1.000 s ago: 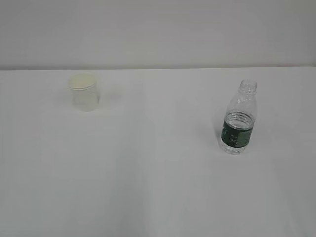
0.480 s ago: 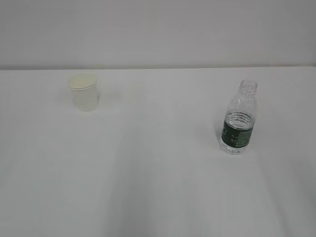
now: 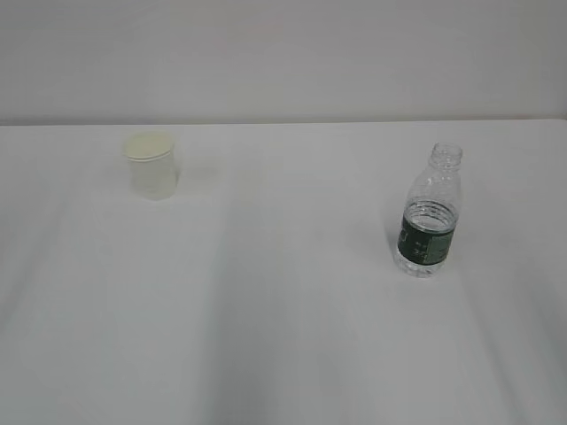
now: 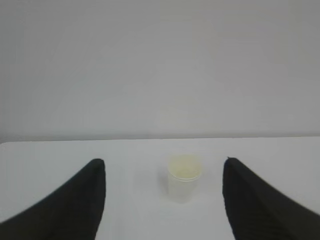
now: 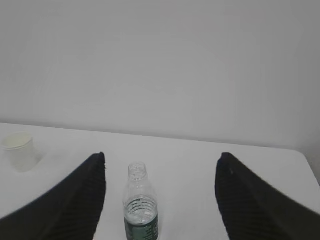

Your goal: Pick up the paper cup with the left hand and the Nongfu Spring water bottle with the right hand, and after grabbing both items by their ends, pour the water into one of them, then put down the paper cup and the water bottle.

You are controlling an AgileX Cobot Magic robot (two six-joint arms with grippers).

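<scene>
The white paper cup [image 3: 151,166] stands upright at the table's back left; in the left wrist view the paper cup [image 4: 184,178] sits ahead of the left gripper [image 4: 165,167], whose black fingers are spread wide with nothing between them. The capless Nongfu Spring water bottle [image 3: 430,215] with its dark green label stands upright on the right, clear water reaching about label height. In the right wrist view the water bottle [image 5: 141,210] stands ahead of the open right gripper [image 5: 161,162], a little left of centre. The paper cup [image 5: 20,151] also shows at far left. Neither gripper appears in the exterior view.
A white table [image 3: 283,336] carries both items, ending at a pale wall [image 3: 283,53] behind. The table's right corner [image 5: 304,160] shows in the right wrist view.
In the exterior view, cup and bottle stand where they were. Faint soft shadows have shifted across the table's front.
</scene>
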